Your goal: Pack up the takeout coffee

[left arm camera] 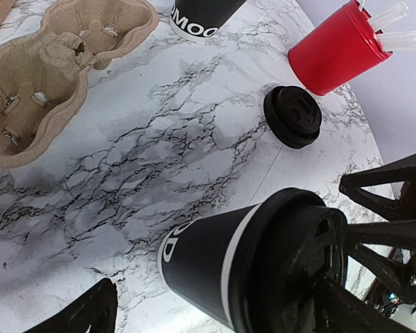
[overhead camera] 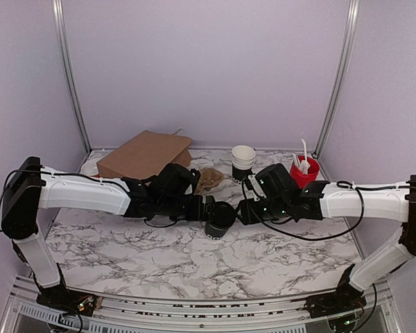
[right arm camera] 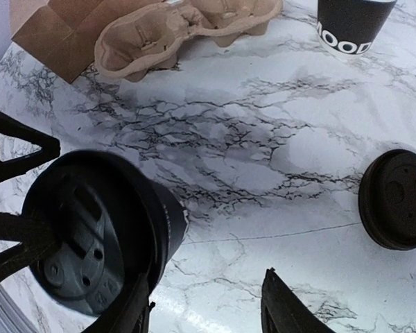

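At the middle of the marble table (overhead camera: 159,257), between the two arms, the takeout coffee (overhead camera: 218,223) is seen: a black paper cup with a white band and a black plastic lid fitted on. From above it appears to be stood upright on the tabletop, well in front of the other wares. The left gripper (left arm camera: 215,305) is spread to its widest, and one of its fingers (left arm camera: 90,316) is over the cup's lid; no contact with the cup wall can be made out. The right gripper (right arm camera: 204,298) is held partly apart, with only bare marble seen in the gap. One of its fingers (right arm camera: 135,316) is placed just beside the cup, and whether it touches cannot be told. Nothing is pinched by either claw.

Behind the cup, a pulp cup carrier (left arm camera: 48,76) is laid beside a brown paper bag (overhead camera: 145,154). Further right a stack of lidless black cups (overhead camera: 243,161) is set, then a red holder (left arm camera: 336,45) from which white utensils (left arm camera: 392,28) protrude. A loose black lid (left arm camera: 292,116) is laid flat on the marble near the red holder.
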Motion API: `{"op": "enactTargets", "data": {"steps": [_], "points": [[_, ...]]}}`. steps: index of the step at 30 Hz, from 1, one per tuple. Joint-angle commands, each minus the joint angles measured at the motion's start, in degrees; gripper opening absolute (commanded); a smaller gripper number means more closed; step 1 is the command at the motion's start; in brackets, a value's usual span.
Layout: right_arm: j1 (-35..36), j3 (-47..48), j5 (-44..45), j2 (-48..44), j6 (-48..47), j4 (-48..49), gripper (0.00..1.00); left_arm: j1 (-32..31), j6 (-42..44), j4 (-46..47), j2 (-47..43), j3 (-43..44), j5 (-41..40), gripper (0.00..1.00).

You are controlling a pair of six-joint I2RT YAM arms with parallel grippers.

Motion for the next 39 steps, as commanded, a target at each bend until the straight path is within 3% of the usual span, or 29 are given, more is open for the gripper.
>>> {"op": "enactTargets", "data": {"steps": [1, 26, 36, 39], "points": [[2.2, 4.5, 1.1, -1.5, -0.9, -4.8, 0.53, 0.0, 1.0, -2.6, -1.0, 0.3, -1.4, 0.99], [1.2, 20.9, 2.6, 6.2, -10.8, -5.5, 0.53, -2.2, -2.7, -1.2, -4.4, -5.4, -2.0, 0.99], [1.3, 18.7, -6.0, 13.0, -10.1, -1.5, 0.46, -2.2, -2.6, -1.7, -4.3, -5.5, -2.5, 0.99], [1.3, 16.8, -7.9, 15.8, -9.1, -0.8, 0.39, -2.2, -2.6, -1.7, -4.1, -5.7, -2.7, 0.99]]}}
